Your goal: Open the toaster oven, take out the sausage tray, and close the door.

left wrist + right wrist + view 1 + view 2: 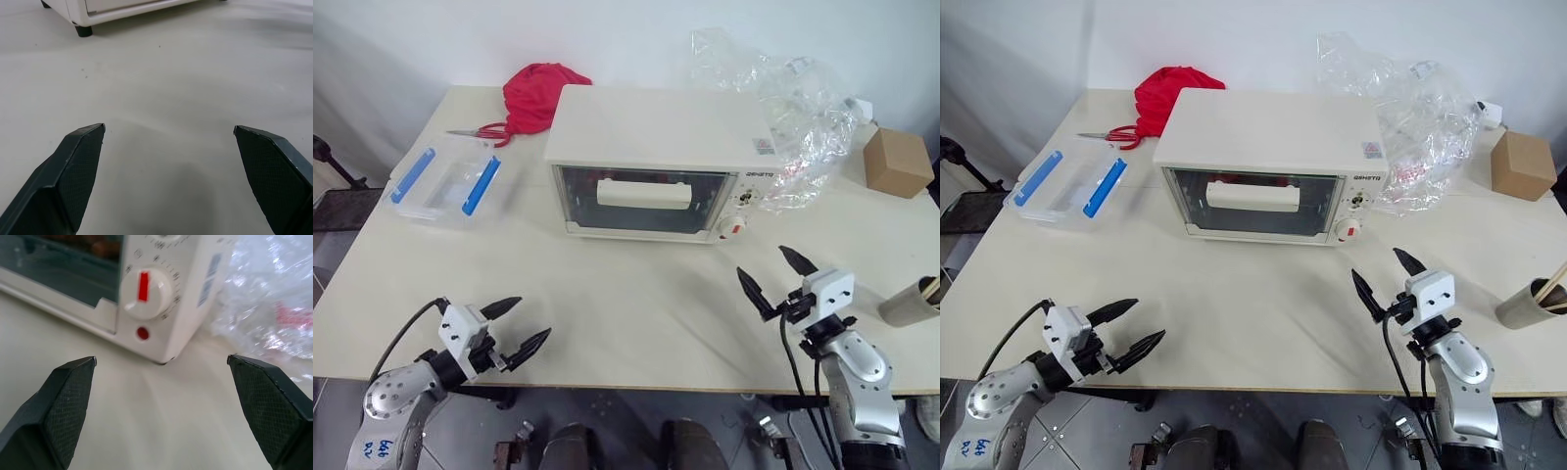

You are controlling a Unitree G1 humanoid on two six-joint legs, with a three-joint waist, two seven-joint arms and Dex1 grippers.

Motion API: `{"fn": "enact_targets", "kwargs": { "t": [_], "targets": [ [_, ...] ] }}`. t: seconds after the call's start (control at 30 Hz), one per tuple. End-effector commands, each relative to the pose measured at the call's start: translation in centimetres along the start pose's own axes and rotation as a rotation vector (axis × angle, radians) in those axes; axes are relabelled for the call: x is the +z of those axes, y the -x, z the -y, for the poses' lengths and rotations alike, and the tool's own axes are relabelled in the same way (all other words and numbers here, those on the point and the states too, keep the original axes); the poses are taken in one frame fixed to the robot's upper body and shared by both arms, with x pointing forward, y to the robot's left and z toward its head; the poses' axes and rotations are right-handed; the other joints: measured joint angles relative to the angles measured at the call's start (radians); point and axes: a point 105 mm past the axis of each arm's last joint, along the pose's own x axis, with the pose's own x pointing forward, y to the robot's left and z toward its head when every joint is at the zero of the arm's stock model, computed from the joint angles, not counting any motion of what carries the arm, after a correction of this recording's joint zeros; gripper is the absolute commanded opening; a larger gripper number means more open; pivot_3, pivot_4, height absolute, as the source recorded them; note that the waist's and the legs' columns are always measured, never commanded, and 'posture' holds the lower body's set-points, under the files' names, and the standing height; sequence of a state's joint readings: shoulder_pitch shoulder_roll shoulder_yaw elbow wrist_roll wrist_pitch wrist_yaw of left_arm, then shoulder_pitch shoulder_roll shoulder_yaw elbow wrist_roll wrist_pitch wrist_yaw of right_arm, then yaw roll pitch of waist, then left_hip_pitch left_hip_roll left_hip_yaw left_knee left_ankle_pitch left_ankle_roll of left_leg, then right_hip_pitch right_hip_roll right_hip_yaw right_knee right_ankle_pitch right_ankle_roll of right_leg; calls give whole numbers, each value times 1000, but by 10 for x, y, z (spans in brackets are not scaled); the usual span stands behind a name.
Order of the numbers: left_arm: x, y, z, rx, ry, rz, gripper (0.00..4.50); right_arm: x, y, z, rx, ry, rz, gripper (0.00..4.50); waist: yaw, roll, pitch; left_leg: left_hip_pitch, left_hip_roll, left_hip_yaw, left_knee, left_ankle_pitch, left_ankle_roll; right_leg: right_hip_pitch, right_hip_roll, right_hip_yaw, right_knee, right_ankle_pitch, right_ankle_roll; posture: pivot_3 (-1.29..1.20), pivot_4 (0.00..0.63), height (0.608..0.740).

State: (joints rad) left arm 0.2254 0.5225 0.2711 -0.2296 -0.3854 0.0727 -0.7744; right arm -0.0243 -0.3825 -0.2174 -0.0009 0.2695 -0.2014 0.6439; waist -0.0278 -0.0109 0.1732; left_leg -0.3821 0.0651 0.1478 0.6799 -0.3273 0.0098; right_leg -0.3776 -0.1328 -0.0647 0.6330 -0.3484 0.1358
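While door (pixel 641 199) stays shut, toaster oven (pixel 656 162) sits mid-bench (pixel 607 304), tray unseen behind glass. Left gripper (pixel 521 327) and right gripper (pixel 776 275) hover near front edge, fingers spread, empty — best approach: hook bar handle (pixel 643 194) squarely, pull down gently.

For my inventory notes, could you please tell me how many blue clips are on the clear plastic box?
2: both on the clear plastic box to the toaster oven's left, one blue clip on its outer side, the other on the side nearer the oven.
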Motion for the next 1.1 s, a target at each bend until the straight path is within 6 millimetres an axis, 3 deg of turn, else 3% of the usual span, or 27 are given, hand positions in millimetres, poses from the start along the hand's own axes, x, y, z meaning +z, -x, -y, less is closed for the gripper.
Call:
{"fn": "enact_targets", "kwargs": {
  "t": [0.03, 0.2, 0.33, 0.43, 0.73, 0.87, 1.1],
  "targets": [
    [13, 3, -2, -3, -53, 23, 4493, 9, 2, -8, 101, 3, 36, 4500, -1, 0, 0, 0, 0, 0, 0, 0, 0, 0, 0, 0, 0, 0, 0, 0, 150, 740],
    [59, 8, -3, -173, 135, 212, 4493, 46, -1, -36, 382, -190, 81, 4500, 0, 0, 0, 0, 1, -1, 1, 0, 0, 0, 0, 0, 2, 0, 0, 0, 150, 740],
    [98, 11, -24, -228, 185, 335, 4493, 75, -21, -48, 478, -308, 119, 4500, -1, 0, 0, 1, 1, -1, 1, 0, 0, 1, -1, 0, 3, 0, 0, 0, 150, 740],
    [110, 8, -27, -301, 160, 317, 4493, 91, -42, -58, 540, -331, 135, 4500, -3, 0, 0, 1, 1, -1, 1, 1, 0, 0, 0, 0, 3, 0, -1, 0, 150, 740],
    [105, 2, -29, -301, 144, 288, 4493, 111, -74, -76, 607, -309, 218, 4500, 0, 0, 0, -8, -2, 1, 1, -1, -1, -12, 1, -1, 7, 0, -1, 0, 150, 740],
    [102, 4, -30, -277, 152, 293, 4493, 119, -72, -84, 678, -292, 277, 4500, 0, 0, 1, -9, -2, 3, 2, -1, -1, -14, 1, -1, 9, 0, -1, 0, 150, 740],
    [94, 10, -34, -245, 162, 279, 4493, 105, -59, -92, 752, -232, 198, 4500, 0, 0, 1, -9, -2, 3, 2, -1, -1, -14, 1, -1, 9, 0, -1, 0, 150, 740]
  ]
}}
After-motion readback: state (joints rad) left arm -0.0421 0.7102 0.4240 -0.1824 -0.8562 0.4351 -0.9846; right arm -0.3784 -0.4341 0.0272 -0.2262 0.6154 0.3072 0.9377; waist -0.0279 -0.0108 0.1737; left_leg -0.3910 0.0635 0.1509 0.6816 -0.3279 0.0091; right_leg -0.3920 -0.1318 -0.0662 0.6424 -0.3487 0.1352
